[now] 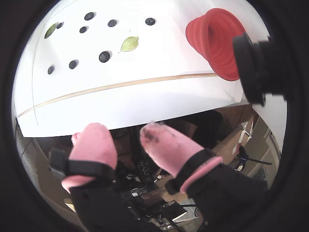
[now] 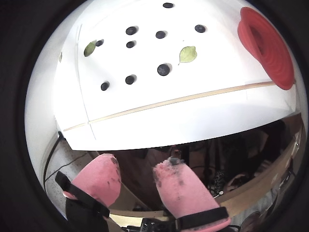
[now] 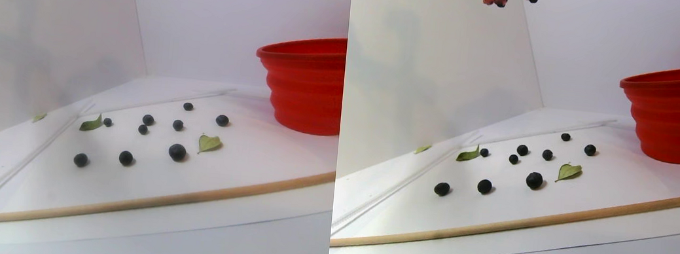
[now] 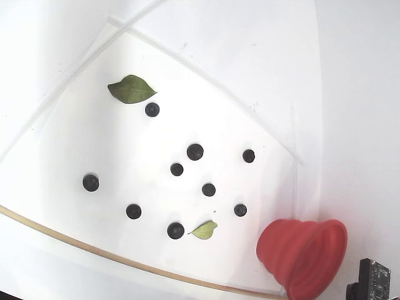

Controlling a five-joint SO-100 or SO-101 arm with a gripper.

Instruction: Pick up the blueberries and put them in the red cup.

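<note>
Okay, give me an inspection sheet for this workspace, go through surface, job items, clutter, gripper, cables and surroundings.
Surface: white sheet on a white table, a thin wooden strip along its near edge.
Job's things: nine blueberries loose on the sheet; red cup upright at the sheet's corner, contents not visible.
Clutter: green leaves among the berries, one large, one small beside a berry.
Gripper: gripper raised off the sheet, pink padded fingers apart, holding nothing; dark smudges on the pads.
Cables: dark wires below the table edge.
Surroundings: white walls; black module beside the cup.
</note>
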